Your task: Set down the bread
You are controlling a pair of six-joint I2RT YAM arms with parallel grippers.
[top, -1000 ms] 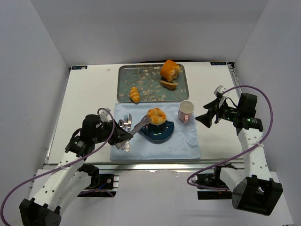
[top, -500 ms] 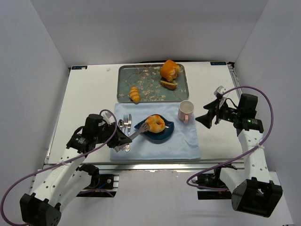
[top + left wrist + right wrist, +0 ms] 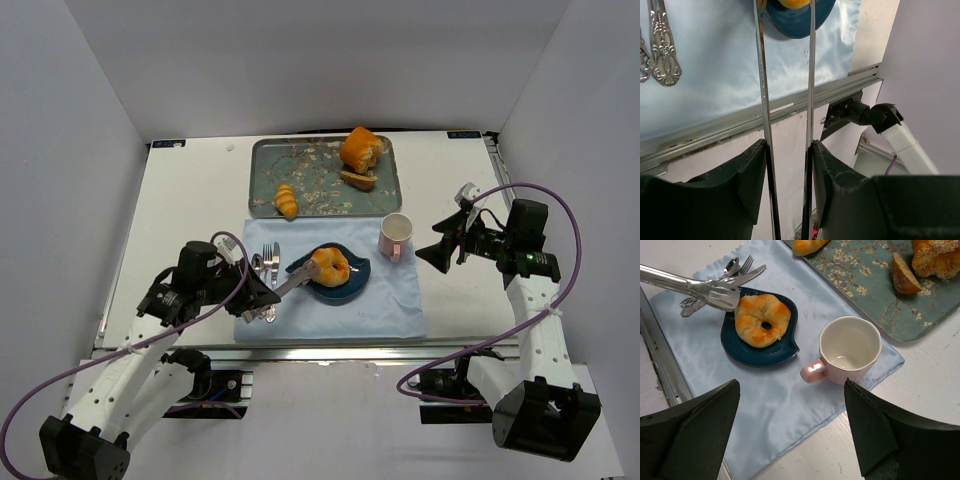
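The bread (image 3: 331,266), a round knotted golden-brown bun, lies on the dark blue plate (image 3: 357,275) on the blue cloth. It also shows in the right wrist view (image 3: 761,320) and at the top edge of the left wrist view (image 3: 792,3). My left gripper (image 3: 258,298) is shut on metal tongs (image 3: 288,282). In the right wrist view the tongs' tips (image 3: 720,294) sit at the bun's left edge, close together and not around it. My right gripper (image 3: 430,252) is open and empty, to the right of the pink cup.
A pink cup (image 3: 396,235) stands on the blue cloth (image 3: 385,310) right of the plate. Cutlery (image 3: 268,268) lies left of the plate. The patterned tray (image 3: 320,172) behind holds a small roll (image 3: 286,200) and an orange loaf (image 3: 360,150) with a slice.
The bun, held up in the tongs a second ago, has come down onto the blue plate. The tongs' tips now sit at its left edge. The right arm has not moved.
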